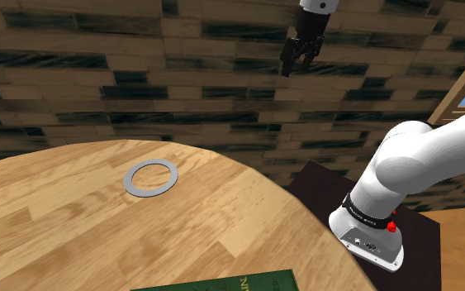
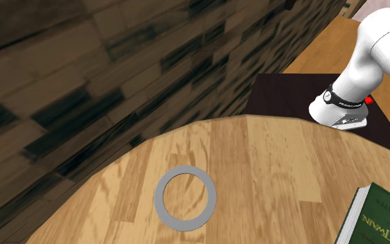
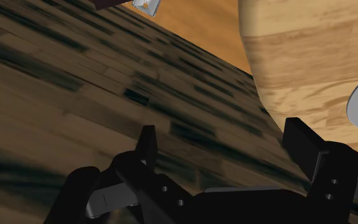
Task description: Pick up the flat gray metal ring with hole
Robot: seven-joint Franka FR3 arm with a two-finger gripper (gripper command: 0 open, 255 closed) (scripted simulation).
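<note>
The flat grey ring (image 1: 129,182) (image 2: 159,197) lies flush on the pale wooden bench (image 1: 57,223) (image 2: 269,159), out in the open and well apart from the green book (image 1: 222,285) (image 2: 377,222) at the near edge. Nothing touches it, so you can come at it from any side.

Your pincer (image 1: 297,68) hangs high and well off toward the shoulder view's right of the ring. Its fingers are spread wide with nothing between them. In the wrist view the pincer (image 3: 222,137) looks mostly at the dark planked floor past the bench's rim (image 3: 311,51). Only an arc of the ring (image 3: 354,102) shows, beyond the outside of one finger and not between the two.

First travel sideways at this height until the ring sits between the fingers, and only then descend. The ring looks thin and hugs the wood, so you will likely grip best on one side of the band, with one finger in the hole and the other outside. Come down square until the tips nearly meet the bench, close gently and lift straight. Closing too high would probably miss the band altogether.
</note>
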